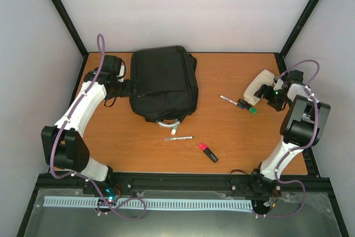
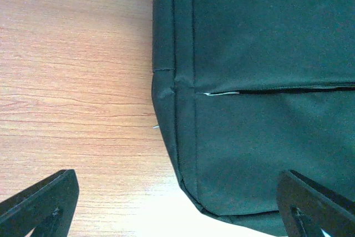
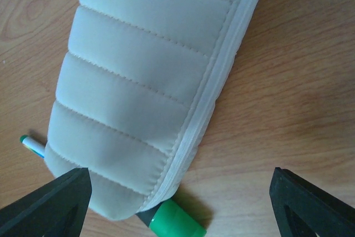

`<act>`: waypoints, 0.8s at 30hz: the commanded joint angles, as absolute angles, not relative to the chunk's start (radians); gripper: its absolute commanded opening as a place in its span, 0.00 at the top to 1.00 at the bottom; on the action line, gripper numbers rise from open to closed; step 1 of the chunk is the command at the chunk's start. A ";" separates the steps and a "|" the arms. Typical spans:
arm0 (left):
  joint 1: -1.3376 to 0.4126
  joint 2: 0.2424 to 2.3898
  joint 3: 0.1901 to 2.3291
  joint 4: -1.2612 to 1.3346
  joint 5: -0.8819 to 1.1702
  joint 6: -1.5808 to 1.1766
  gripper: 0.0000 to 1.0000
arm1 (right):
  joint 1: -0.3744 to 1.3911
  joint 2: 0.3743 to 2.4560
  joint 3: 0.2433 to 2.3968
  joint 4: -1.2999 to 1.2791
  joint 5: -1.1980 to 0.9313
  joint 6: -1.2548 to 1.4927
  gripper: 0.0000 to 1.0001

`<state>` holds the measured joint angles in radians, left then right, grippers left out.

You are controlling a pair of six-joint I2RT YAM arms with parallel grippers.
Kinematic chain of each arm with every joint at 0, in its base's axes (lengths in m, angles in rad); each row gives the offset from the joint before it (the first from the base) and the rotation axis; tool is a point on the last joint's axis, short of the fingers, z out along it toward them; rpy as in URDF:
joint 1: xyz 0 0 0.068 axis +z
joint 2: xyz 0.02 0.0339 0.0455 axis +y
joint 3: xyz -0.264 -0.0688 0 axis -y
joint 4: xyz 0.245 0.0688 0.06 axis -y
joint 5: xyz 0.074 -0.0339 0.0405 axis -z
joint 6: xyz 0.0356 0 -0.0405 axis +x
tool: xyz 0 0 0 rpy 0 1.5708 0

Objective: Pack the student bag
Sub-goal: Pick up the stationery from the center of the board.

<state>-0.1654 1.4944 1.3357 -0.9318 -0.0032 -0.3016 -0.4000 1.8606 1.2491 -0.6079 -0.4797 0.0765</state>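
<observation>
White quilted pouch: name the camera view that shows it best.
Right wrist view: the pouch fills the frame, its stitched ribs and edge seam clear. The top external view shows the pouch small, without that detail. The left wrist view misses it.

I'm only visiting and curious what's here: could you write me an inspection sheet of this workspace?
Surface: wooden table.
Job's things: black backpack lying flat, left of centre.
Clutter: white quilted pencil case, green-capped marker, thin pen, white pen, red highlighter.
Grippers: left gripper open over the backpack's corner; right gripper open over the pencil case.
Cables: purple cables along both arms.
Surroundings: white walls, black frame posts.
</observation>
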 commanded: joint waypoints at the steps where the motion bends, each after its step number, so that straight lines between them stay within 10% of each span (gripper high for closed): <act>1: -0.158 1.464 1.327 -0.926 -0.056 -0.314 0.00 | -0.408 1.899 1.291 -0.581 -0.474 0.089 0.10; 24: -0.149 1.474 1.325 -0.930 -0.068 -0.265 0.00 | -0.355 2.040 1.428 -0.575 -0.480 0.078 0.12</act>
